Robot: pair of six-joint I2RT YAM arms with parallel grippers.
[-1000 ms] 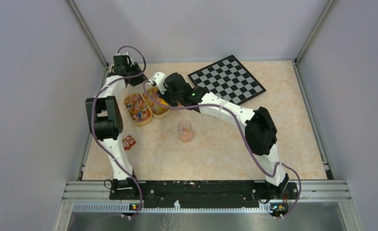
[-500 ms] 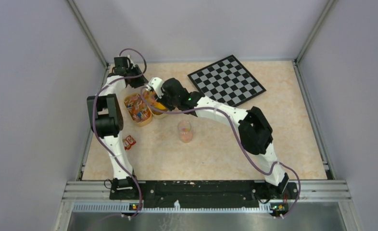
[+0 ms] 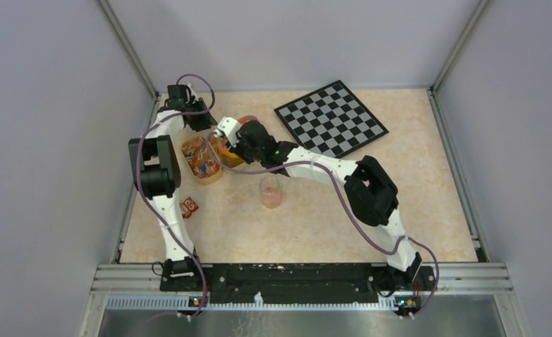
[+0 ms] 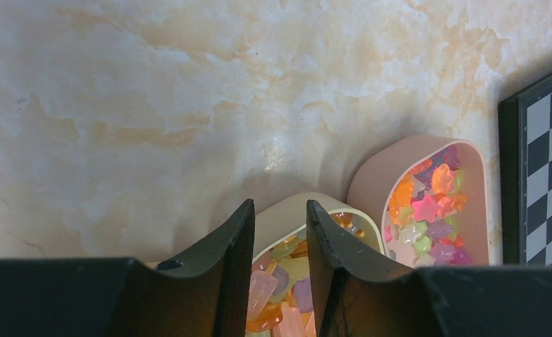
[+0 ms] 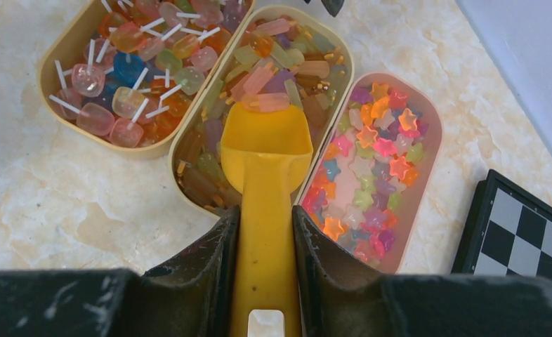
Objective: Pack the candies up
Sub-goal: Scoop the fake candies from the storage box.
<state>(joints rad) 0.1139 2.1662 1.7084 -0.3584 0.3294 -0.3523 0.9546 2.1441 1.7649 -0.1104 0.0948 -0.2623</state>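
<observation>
**Desk:** What is the right arm doing at the cream tray?

**Photographer:** The right gripper is clenched on the handle of a yellow scoop. The scoop's bowl lies inside the cream tray, mouth toward the tray's far end. It rests among the candies, pale lolly-shaped pieces in orange, pink, green and purple. One pink piece lies at the bowl's lip.

**Desk:** And the left arm?

**Photographer:** The left gripper hangs over the end of the cream tray opposite the scoop's handle. Its jaws stand partly apart, with the tray's rim and a few sweets showing in the gap. They are not pinching the tray's wall.

**Desk:** What lies around that tray?

**Photographer:** It is the middle one of three oblong trays lying side by side. Just beside it, on the side away from the chessboard, is a tan tray of round sweets on white sticks. Just beside it on the other side is a pink tray of star-shaped sweets in pink, orange, green and purple. The chessboard's corner lies just past the pink tray.

**Desk:** Anything else near it?

**Photographer:** Seen from overhead, a clear jar stands upright on the table. It is apart from the cream tray, on the side toward the arms' bases, and holds an orange-pink fill.
</observation>
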